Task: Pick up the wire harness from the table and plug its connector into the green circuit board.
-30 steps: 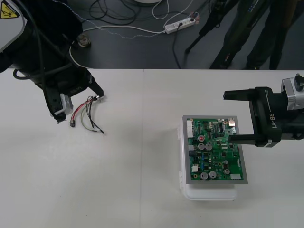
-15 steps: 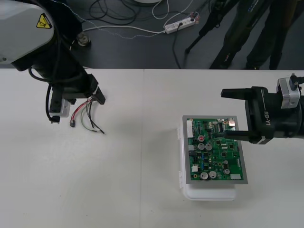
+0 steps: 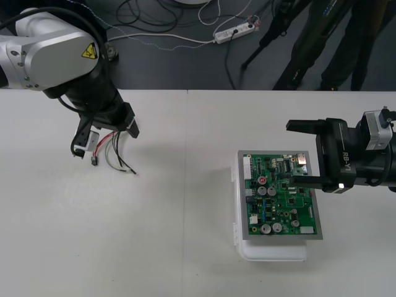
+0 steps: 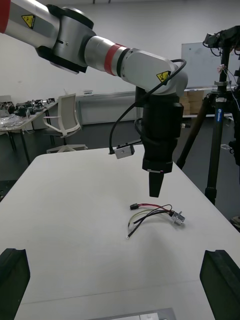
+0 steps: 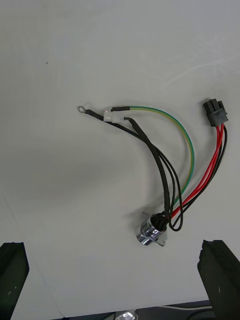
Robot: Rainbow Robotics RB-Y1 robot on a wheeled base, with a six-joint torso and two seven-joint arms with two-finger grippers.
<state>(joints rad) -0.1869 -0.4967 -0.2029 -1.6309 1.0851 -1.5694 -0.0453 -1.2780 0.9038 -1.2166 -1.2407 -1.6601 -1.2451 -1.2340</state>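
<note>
Front steeply overhead, left wrist close above harness (image 5: 161, 165), right wrist level, all sharing it.

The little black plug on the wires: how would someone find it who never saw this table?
Find the left side of the light table, where the robot's open left hand hangs over a small wire harness. The plug sits at the end of the red and black wires. It is a black boxy block, unlike the shiny round metal socket at the other end.
</note>
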